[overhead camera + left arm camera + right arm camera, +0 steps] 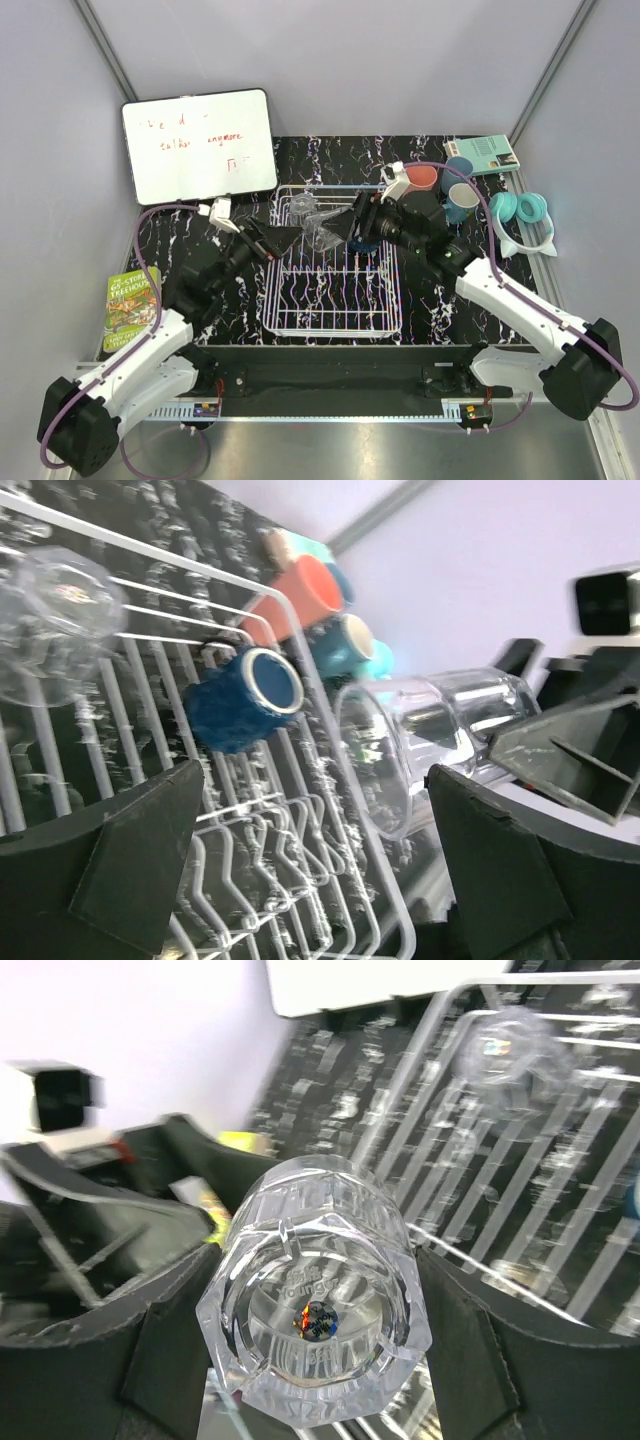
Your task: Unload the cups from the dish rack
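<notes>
Over the far half of the dish rack [335,300], the right jaws are clamped on a clear glass [315,1305], with a dark finger [165,1350] pressed to each side of it. The glass is tipped on its side, its thick base toward the right wrist and its open mouth pointing at the left arm. The left jaws stand wide apart facing that mouth, with nothing between them, by the rack's far left corner. Whether the held glass touches the wires I can't tell. A second clear glass [302,208] lies in the rack just beside the held one, toward the far rail. A dark navy mug [245,695] lies on its side on the bars, mostly under the right arm. Right of the rack, on the black marbled tabletop [430,300], a salmon-pink tumbler [422,178] sits closest to the rack's far right corner. The far light blue mug [458,166] and the near light blue mug [462,203] sit just beside it. Farther right are teal headphones [520,210], with a teal book [490,152] at the far edge. A whiteboard [200,145] stands at the far left, and a green book [130,305] lies beside the left arm.
</notes>
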`<control>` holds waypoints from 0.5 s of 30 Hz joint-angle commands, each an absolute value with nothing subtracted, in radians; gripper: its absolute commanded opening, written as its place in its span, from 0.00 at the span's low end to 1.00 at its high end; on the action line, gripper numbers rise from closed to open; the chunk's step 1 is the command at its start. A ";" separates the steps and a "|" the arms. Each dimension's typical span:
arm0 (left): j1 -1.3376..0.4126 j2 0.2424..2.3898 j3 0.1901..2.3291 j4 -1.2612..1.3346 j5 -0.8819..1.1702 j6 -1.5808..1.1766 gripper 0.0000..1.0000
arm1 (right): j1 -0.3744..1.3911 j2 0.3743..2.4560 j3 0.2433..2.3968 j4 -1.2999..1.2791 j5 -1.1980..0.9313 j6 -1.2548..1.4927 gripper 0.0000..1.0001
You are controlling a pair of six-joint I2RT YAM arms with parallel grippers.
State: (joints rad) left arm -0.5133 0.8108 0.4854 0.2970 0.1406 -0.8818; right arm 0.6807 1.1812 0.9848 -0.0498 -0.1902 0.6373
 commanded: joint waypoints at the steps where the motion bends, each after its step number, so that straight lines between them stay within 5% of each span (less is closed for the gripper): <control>1: -0.514 0.805 0.413 0.682 0.255 -0.997 0.99 | 0.686 1.143 0.911 0.325 -0.319 0.816 0.00; 15: -0.515 0.833 0.387 0.836 0.359 -1.075 0.87 | 0.686 1.187 0.851 0.517 -0.353 0.923 0.00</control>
